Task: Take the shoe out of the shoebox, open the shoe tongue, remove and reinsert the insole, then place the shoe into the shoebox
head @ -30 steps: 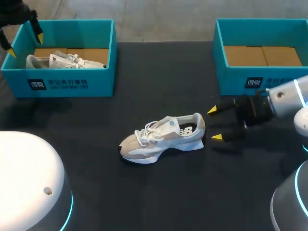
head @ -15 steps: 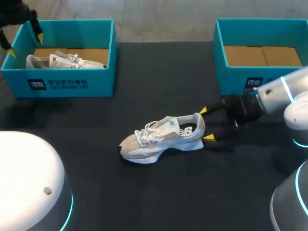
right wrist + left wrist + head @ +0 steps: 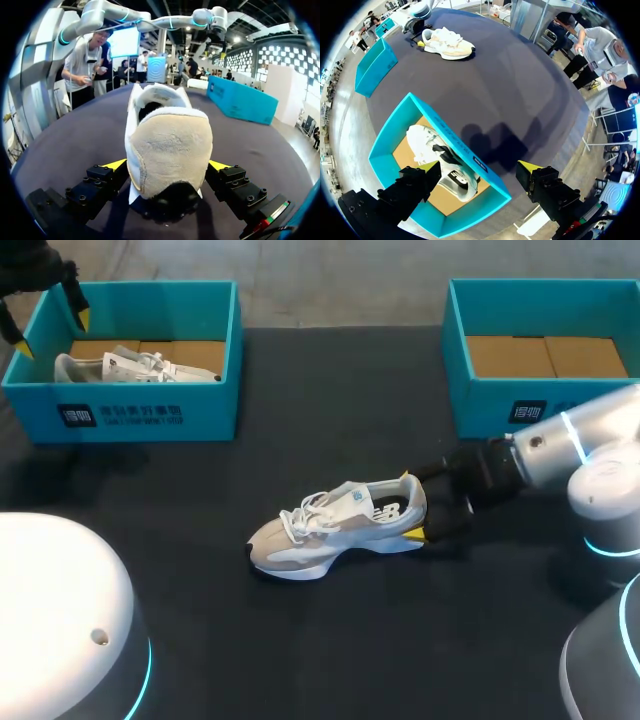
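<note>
A beige and white sneaker (image 3: 340, 530) lies on its sole in the middle of the black table, toe to the left. My right gripper (image 3: 410, 505) is at its heel, open, one yellow tip on each side of the heel. In the right wrist view the suede heel (image 3: 167, 145) fills the gap between the fingers of the right gripper (image 3: 167, 165). My left gripper (image 3: 50, 330) hangs open above the left teal shoebox (image 3: 150, 410), which holds a second sneaker (image 3: 130, 365). The left wrist view looks down past the left gripper (image 3: 477, 167) onto that shoebox (image 3: 485, 175) and its sneaker (image 3: 440, 160).
A second teal shoebox (image 3: 500, 400) stands at the back right, with only brown cardboard showing on its floor. The robot's white base domes sit at the near left and near right corners.
My right gripper has moved left along the table until its open fingers straddle the sneaker's heel. The sneaker and the left arm have stayed put.
</note>
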Robot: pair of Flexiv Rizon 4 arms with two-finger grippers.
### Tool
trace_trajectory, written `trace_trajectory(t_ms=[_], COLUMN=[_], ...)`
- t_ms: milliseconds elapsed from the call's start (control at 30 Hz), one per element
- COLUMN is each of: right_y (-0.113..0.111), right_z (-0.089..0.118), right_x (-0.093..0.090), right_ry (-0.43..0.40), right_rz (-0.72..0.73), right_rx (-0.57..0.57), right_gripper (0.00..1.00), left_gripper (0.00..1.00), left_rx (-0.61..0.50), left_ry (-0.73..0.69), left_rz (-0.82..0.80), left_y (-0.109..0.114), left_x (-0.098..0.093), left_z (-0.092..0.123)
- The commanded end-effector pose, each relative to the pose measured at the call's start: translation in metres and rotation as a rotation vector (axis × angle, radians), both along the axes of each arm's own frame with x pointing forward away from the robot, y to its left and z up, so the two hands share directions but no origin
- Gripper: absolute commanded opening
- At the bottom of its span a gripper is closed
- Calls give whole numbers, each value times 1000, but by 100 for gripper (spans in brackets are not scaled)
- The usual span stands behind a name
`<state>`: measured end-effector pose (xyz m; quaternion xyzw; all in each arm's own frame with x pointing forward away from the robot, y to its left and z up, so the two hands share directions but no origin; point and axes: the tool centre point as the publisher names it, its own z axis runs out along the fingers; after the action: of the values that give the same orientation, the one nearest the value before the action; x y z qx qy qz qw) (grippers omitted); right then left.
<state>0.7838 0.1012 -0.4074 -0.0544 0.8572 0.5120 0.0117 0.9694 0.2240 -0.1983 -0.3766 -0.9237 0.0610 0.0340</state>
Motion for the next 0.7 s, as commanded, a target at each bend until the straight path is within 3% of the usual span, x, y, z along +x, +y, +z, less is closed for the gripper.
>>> trace_trajectory(t_ms=[33,433,467,500,533,567,700], right_y=[8,12,12,12,12,11,10], right_z=[-9,-15,-15,-15,-14,-14,-11], right_x=[-1,-3,-3,-4,-4,-5,-12], right_ry=[-4,5,5,0,-3,-4,-3], right_rz=[-19,-31,-32,-44,-54,-60,-110], right_rx=[11,5,4,-4,-7,-6,0], right_gripper=[100,100,96,32,25,3,0], left_gripper=[100,100,100,100,100,100,100], left_rx=[2,2,2,2,2,2,2], left_ry=[-2,-2,-2,-2,-2,-2,-2], left_rz=[0,0,0,0,0,0,0], left_y=[0,0,0,0,0,0,0], left_x=[-1,-1,-1,-1,-1,-1,-1], left_z=[0,0,0,0,0,0,0])
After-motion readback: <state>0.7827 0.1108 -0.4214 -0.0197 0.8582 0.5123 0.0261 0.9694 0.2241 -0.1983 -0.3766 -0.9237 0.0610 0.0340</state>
